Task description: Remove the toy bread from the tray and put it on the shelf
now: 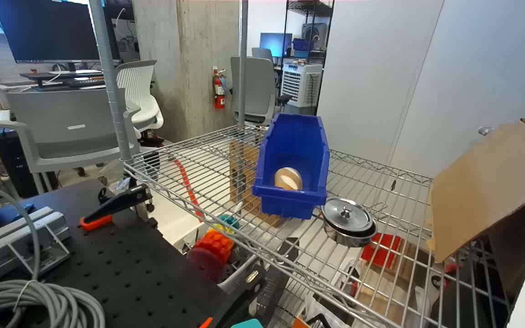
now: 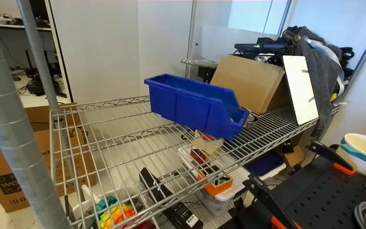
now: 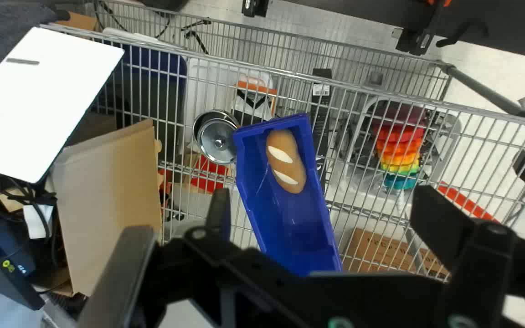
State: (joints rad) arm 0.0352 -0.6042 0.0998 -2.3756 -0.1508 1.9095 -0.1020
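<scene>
Note the hand (image 3: 321, 198) spread wide, holding nothing; find the toy bread (image 3: 286, 161) near the centre of the wrist view, inside the blue tray (image 3: 290, 223). Likely light, slightly soft; pinch gently across the narrow middle, minding the blue tray's side close at frame right.

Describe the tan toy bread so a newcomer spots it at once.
Find the silver metal wire-grid shelf, then the open bright blue plastic bin on it. Inside, near its low front, lies the tan oval toy bread. Two pale slashes on top set it apart from the round silver metal lid outside.
</scene>
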